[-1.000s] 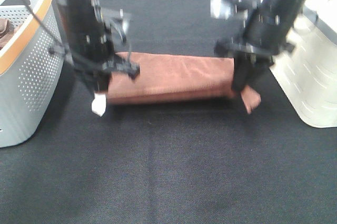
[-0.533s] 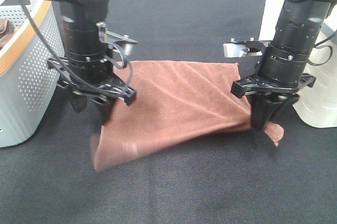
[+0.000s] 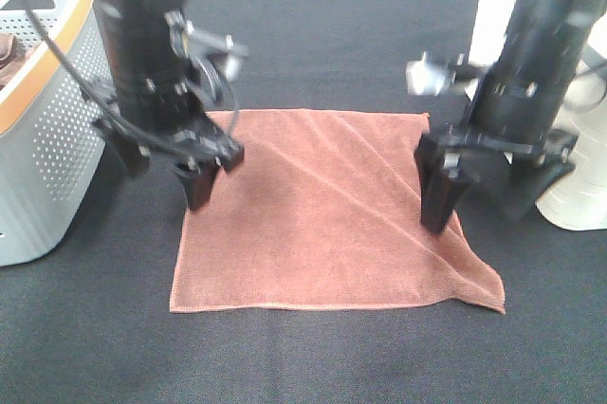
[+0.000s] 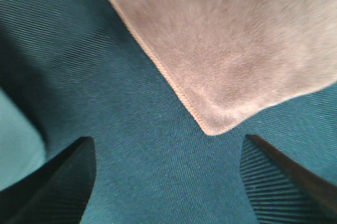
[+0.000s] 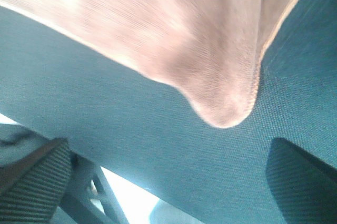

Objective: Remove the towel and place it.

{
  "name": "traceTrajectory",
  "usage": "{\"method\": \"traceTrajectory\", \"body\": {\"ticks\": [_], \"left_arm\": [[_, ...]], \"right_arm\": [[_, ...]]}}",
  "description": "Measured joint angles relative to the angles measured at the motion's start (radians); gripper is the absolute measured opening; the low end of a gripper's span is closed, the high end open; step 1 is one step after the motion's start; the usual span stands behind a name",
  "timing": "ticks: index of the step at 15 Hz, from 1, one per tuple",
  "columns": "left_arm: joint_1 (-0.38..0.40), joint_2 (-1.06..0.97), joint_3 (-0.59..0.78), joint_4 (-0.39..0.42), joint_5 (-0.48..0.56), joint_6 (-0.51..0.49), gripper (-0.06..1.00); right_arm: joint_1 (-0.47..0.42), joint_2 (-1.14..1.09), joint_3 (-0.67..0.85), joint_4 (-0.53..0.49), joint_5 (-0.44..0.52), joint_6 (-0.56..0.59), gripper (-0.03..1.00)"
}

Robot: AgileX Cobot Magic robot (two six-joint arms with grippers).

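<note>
Reddish-brown microfibre, the towel (image 3: 322, 210) lies spread flat on the black cloth table (image 3: 313, 357), between the grey basket (image 3: 43, 138) and the white bin (image 3: 579, 148). From the high camera we see its whole outline: roughly square, its far edge running straight across the view, its near edge parallel, and its near right corner pulled outward into a point, so the longest stretch runs diagonally from the far left corner to that near right tip. A diagonal crease crosses it the same way.

That view shows us little of the jaws. The left gripper (image 3: 199, 176) hangs over the towel's left edge and the right gripper (image 3: 474, 200) over its right edge, both blurred.

The wrist cameras fill that in. In the left wrist view we see both fingertips (image 4: 58, 182) spread wide with only table fabric between them, and a stitched corner of the towel (image 4: 231, 50) lying beyond, untouched. In the right wrist view the fingers (image 5: 31, 182) likewise stand far apart and hold nothing; a rounded corner of the towel (image 5: 158, 40) lies clear of them.
</note>
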Motion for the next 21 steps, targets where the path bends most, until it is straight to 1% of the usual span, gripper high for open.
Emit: {"method": "traceTrajectory", "body": {"ticks": [4,6,8,10,11,12,13,15,16,17,18,19,20,21], "left_arm": [[0.0,-0.22,0.0,0.004,0.002,-0.005,0.73],[0.0,-0.372,0.0,0.004,0.005,-0.035,0.73],[0.0,-0.48,0.009,0.002,0.005,-0.051,0.73],[0.0,-0.602,0.101,-0.001,0.004,-0.072,0.73],[0.0,-0.602,0.101,-0.001,0.004,-0.072,0.73],[0.0,-0.664,0.18,-0.001,0.003,-0.078,0.73],[0.0,-0.767,0.337,-0.001,0.002,-0.104,0.73],[0.0,-0.9,0.573,-0.001,0.004,-0.153,0.73],[0.0,-1.017,0.735,-0.001,0.001,-0.175,0.73],[0.0,-1.108,0.836,-0.001,-0.017,-0.18,0.73],[0.0,-1.215,0.951,-0.002,-0.065,-0.183,0.73],[0.0,-1.215,0.951,-0.002,-0.065,-0.183,0.73],[0.0,-1.295,1.012,-0.005,-0.105,-0.181,0.73],[0.0,-1.36,1.029,-0.008,-0.121,-0.165,0.73]], "right_arm": [[0.0,-0.242,0.0,0.057,0.0,0.0,0.95],[0.0,-0.405,0.003,0.062,0.002,0.0,0.95],[0.0,-0.53,0.056,0.053,0.002,0.0,0.95],[0.0,-0.679,0.178,0.019,0.003,0.0,0.95],[0.0,-0.679,0.178,0.019,0.003,0.0,0.95],[0.0,-0.75,0.251,-0.004,0.003,0.0,0.95],[0.0,-0.865,0.378,-0.031,0.004,0.003,0.95],[0.0,-1.024,0.521,-0.066,-0.027,0.018,0.95],[0.0,-1.138,0.618,-0.092,-0.056,0.019,0.95],[0.0,-1.216,0.677,-0.11,-0.069,0.019,0.95],[0.0,-1.316,0.735,-0.131,-0.084,0.019,0.95],[0.0,-1.316,0.735,-0.131,-0.084,0.019,0.95],[0.0,-1.372,0.748,-0.137,-0.117,0.021,0.95],[0.0,-1.423,0.748,-0.143,-0.14,0.022,0.95]]}}
